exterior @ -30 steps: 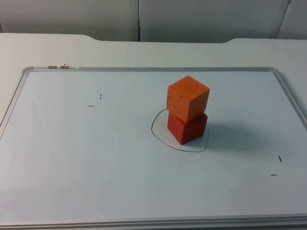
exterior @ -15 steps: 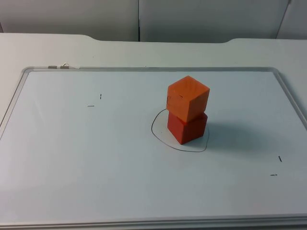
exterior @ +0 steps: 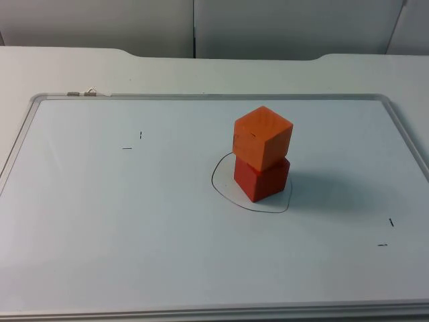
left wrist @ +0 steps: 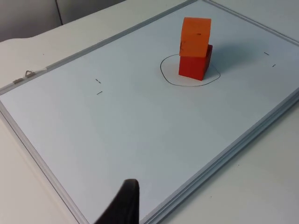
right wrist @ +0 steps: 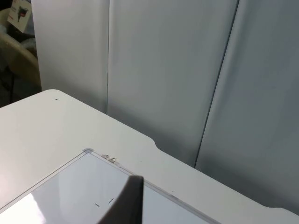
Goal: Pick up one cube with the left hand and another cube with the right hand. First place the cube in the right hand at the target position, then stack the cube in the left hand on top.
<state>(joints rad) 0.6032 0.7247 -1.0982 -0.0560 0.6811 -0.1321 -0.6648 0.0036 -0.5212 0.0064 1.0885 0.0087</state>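
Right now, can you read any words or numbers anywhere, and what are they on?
No text can be read anywhere.
Whiteboard: short black pen ticks and a drawn outline around the cubes, no letters.
Orange cube stacked on red cube: tiny dark specks, not writing.
Paper sign far off in the right wrist view: red and dark marks, too small to read.

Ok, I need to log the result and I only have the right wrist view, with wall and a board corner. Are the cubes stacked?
Observer: Yes, the orange cube sits on the red cube.
Operator: On target?
Observer: The red cube stands inside the drawn ring.
Operator: Anything touching the stack?
Observer: No. The left fingertip hangs by the board's rim, well apart from it.
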